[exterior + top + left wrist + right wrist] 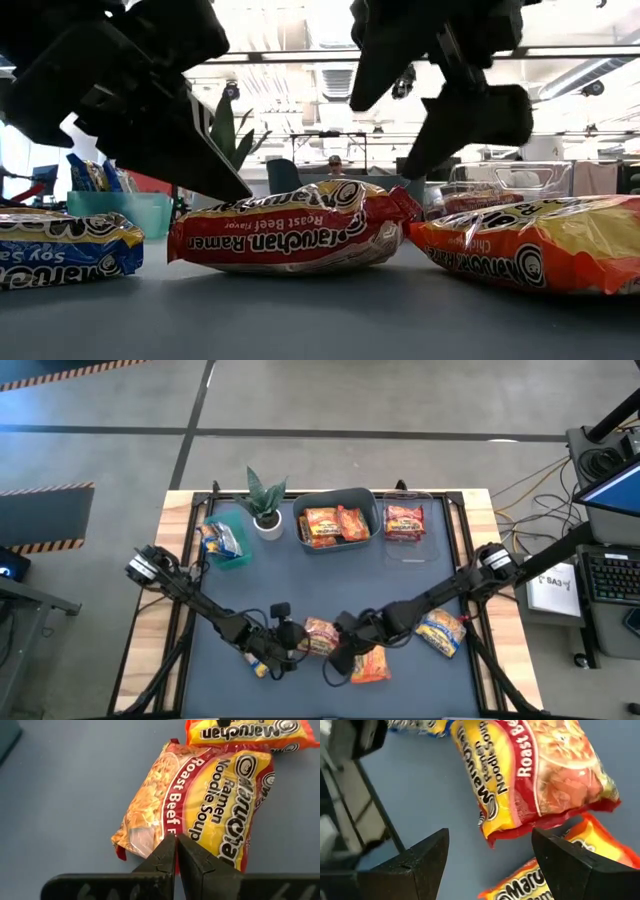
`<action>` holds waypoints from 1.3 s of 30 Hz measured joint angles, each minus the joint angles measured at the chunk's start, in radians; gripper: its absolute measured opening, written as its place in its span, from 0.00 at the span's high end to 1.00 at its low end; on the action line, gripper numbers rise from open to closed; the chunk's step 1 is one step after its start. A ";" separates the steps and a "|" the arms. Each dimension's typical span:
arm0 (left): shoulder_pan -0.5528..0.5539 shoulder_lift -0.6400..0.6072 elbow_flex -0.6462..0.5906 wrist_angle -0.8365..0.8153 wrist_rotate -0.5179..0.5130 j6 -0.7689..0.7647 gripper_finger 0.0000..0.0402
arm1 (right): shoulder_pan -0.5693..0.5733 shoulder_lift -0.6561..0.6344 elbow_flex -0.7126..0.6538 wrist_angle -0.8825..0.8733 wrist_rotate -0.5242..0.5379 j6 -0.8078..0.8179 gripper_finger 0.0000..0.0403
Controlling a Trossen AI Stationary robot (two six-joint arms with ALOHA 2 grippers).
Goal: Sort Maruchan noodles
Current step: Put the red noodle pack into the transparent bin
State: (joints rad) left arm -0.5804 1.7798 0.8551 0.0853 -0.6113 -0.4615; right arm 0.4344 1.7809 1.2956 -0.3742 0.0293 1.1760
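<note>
1. Roast Beef packet [320, 636], red-yellow, qty 1: flat on table [300, 590], front centre, between both end effectors. Label readable in both wrist views [200, 805] [540, 775] and low view [290, 235].
2. Orange Maruchan packet [369, 665], qty 1: front centre, just beside item 1, to its right-front. Low view [530, 250]: corner touching or nearly touching item 1; cannot tell which.
3. Blue-yellow packet [441, 632], qty 1: front right, beside the right arm.
4. Blue-yellow packet under left arm [258, 663], qty 1: mostly hidden; low view shows "Soy Sa…" label [60, 255].
5. Grey bin [368, 500], back centre: orange packets [334, 525] inside, at least 2; exact count unclear.
6. Clear container [430, 510], back right: red packet [404, 521], qty 1 visible.
7. Teal bin [238, 560], back left: blue packets [219, 540], count unclear.
8. Potted plant [266, 500], qty 1: between teal and grey bins.
9. Left end effector [290, 632]: clenched, empty, tips at the near edge of item 1 [176, 852].
10. Right end effector [340, 652]: released, spread wide, empty, over the gap between items 1 and 2 [490, 855].
</note>
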 joint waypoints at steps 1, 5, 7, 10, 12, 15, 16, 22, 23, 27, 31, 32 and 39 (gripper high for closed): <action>0.000 0.000 0.000 0.001 0.000 0.000 1.00 | 0.003 0.000 -0.008 0.008 0.013 0.032 0.32; 0.000 0.001 -0.003 0.000 0.001 0.002 1.00 | 0.018 0.001 -0.042 0.022 0.071 0.149 0.32; 0.000 0.002 -0.006 0.001 0.001 0.006 1.00 | 0.024 0.001 -0.057 0.052 0.079 0.194 0.32; 0.000 0.002 -0.015 -0.002 0.001 0.006 1.00 | 0.024 0.007 -0.079 0.111 0.112 0.240 0.32; 0.000 0.002 -0.020 -0.007 0.001 0.007 1.00 | 0.024 0.007 -0.089 0.118 0.134 0.255 0.32; 0.000 0.002 -0.024 -0.016 0.000 -0.011 1.00 | 0.023 0.007 -0.109 0.121 0.154 0.294 0.32; 0.000 0.002 -0.027 -0.018 0.001 -0.017 1.00 | 0.023 0.007 -0.116 0.124 0.156 0.299 0.32; 0.001 0.003 -0.036 -0.019 0.001 -0.051 1.00 | 0.024 0.007 -0.163 0.192 0.156 0.348 0.32; 0.001 0.003 -0.037 -0.019 0.001 -0.057 1.00 | 0.024 0.007 -0.174 0.211 0.157 0.355 0.33; 0.001 0.003 -0.048 -0.017 0.001 -0.089 1.00 | 0.023 0.007 -0.219 0.295 0.158 0.377 0.33; 0.001 0.003 -0.053 -0.014 0.001 -0.105 1.00 | 0.015 0.007 -0.233 0.327 0.162 0.365 0.33; 0.001 0.003 -0.053 -0.012 0.001 -0.106 1.00 | 0.013 0.007 -0.233 0.335 0.170 0.353 0.33; 0.001 0.003 -0.053 0.008 -0.022 -0.104 1.00 | -0.015 0.007 -0.207 0.354 0.180 0.268 0.33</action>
State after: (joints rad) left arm -0.5797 1.7824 0.8017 0.0933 -0.6333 -0.5655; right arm 0.4194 1.7882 1.0882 -0.0207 0.2098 1.4438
